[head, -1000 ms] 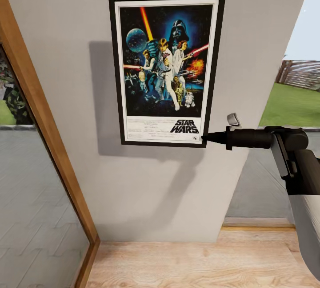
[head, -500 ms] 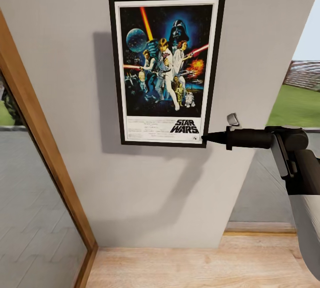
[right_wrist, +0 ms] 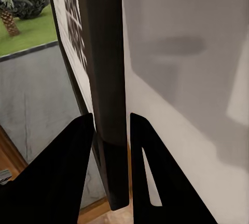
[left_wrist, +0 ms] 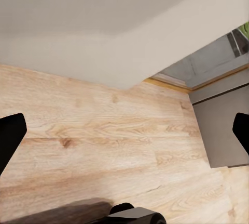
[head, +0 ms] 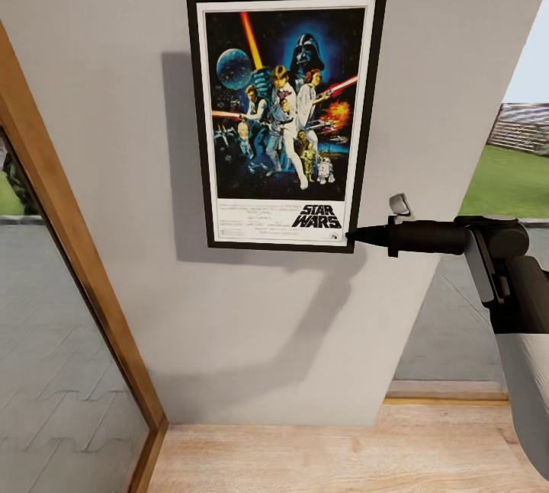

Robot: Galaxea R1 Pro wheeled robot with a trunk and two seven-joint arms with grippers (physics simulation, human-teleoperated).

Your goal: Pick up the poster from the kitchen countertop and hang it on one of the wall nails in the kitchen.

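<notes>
One poster (head: 287, 118) sits upright in front of a pale grey wall (head: 99, 36), thin black frame, white border, dark blue artwork with figures and lightsabers, "STAR WARS" lettered near its foot. It throws a soft shadow on the wall to its left and below.

Right gripper (head: 352, 235): reaches in from the right side of the head view, black fingers pointing at the poster's lower right corner. In the right wrist view the two dark fingers (right_wrist: 62, 172) stand on either side of the frame's edge (right_wrist: 109, 78), pinching the poster (one finger on the printed face, one on the back, toward the wall). A small grey metal part (head: 399, 205) shows just above the gripper.

Left gripper (left_wrist: 124, 130): fingertips show at the far edges of the left wrist view, spread wide, nothing between them. Below it lies light wooden floor (left_wrist: 104, 135), meeting the foot of the wall.

Surroundings, head view: a wooden frame (head: 69, 234) slants down the left side with glass beside it; to the right of the wall, green lawn (head: 507, 180) outdoors.
</notes>
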